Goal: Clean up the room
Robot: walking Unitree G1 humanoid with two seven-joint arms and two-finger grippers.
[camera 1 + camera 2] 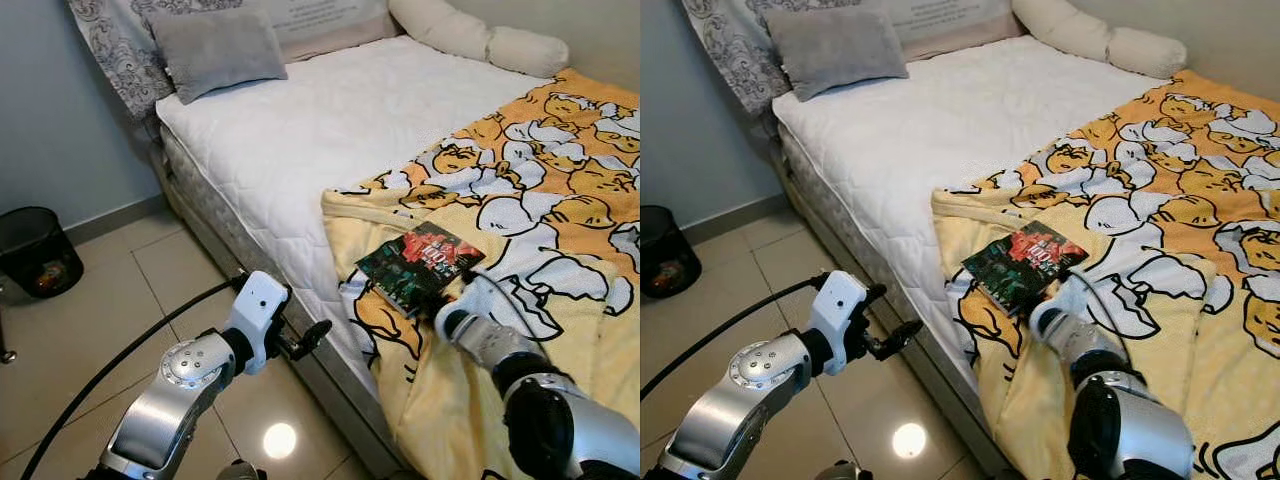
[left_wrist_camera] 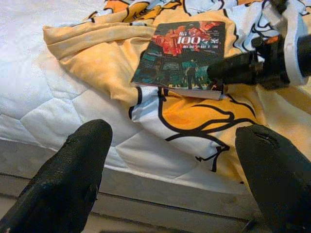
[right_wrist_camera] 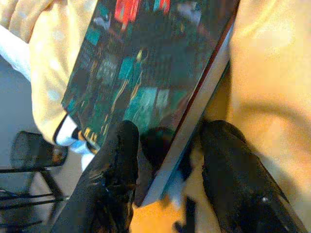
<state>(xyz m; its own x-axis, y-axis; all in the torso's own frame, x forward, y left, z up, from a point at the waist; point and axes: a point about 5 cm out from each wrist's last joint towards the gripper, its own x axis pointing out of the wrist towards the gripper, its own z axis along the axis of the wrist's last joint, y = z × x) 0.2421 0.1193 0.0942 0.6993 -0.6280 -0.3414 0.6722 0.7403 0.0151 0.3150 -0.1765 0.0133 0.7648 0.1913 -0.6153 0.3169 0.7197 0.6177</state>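
A dark paperback book (image 1: pixel 421 266) with a red and teal cover lies flat on a yellow cartoon-print blanket (image 1: pixel 560 190) near the side edge of a bed. The right gripper (image 3: pixel 167 160) is at the book's near corner, its two black fingers spread with one on the cover and one beside the book's edge; in the right wrist view the corner sits between them, not yet pinched. From the head views the fingertips are hidden behind the wrist. The left gripper (image 2: pixel 172 170) hovers over the floor beside the bed frame, fingers wide apart and holding nothing. The blanket covers only part of the white quilted mattress (image 1: pixel 330 120); a grey pillow (image 1: pixel 215 48) rests at its head. A black mesh waste bin (image 1: pixel 36 250) stands on the tiled floor (image 1: pixel 110 310) by the wall, with something orange inside that is too small to make out.
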